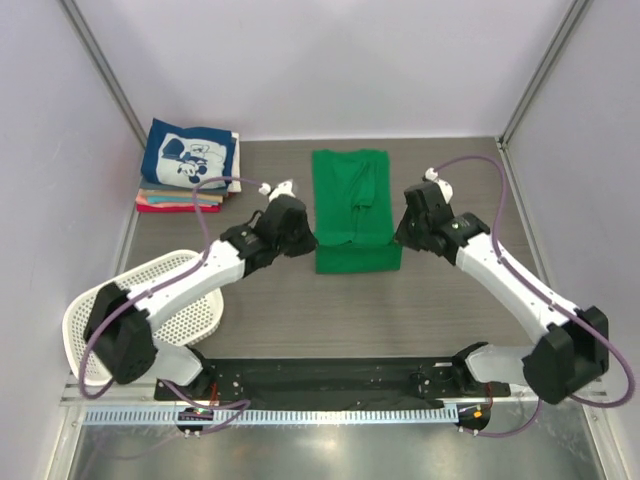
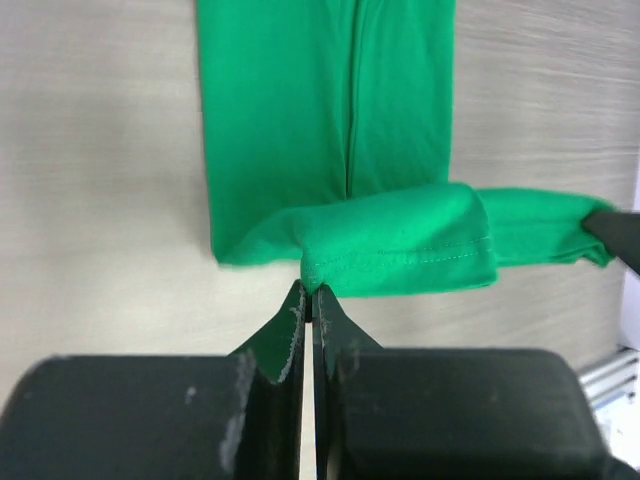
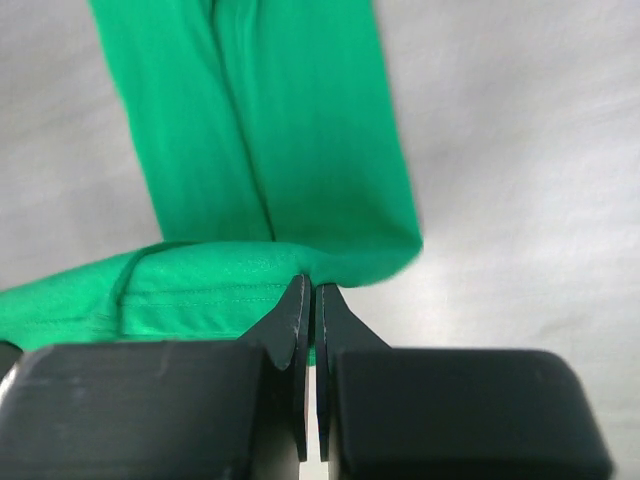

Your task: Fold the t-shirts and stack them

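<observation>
To the right of the folded stack [image 1: 185, 195], whose top piece is a navy tee [image 1: 188, 155] with a white cartoon print, the green t-shirt [image 1: 355, 205] is a long narrow strip, with its end on the arms' side lifted off the table by both grippers. It runs from level with the stack toward the arms' side. Its long sides are already turned in, with a seam-like crease down the middle.

The cloth looks thin, light and limp. It should drape and sag wherever it is unsupported, and a loose layer could slide off the one beneath, so a one-sided lift would probably skew the fold. The sensible hold is at the two corners of the end farther from the stack, taking every layer at once.

That appears to be the hold now. The left gripper [image 2: 310, 290] has its fingers pressed together on a puckered bit of the hem, on the strip's stack-facing edge. The stitched hem bulges up and curls over just ahead of the tips. The right gripper [image 3: 308, 285] is likewise closed on green cloth at the edge away from the stack.

From above, both arms reach in low and symmetrically, elbows out, wrists angled inward toward the strip. The left arm crosses over the white basket [image 1: 195, 315], which sits on the arms' side of the stack.
</observation>
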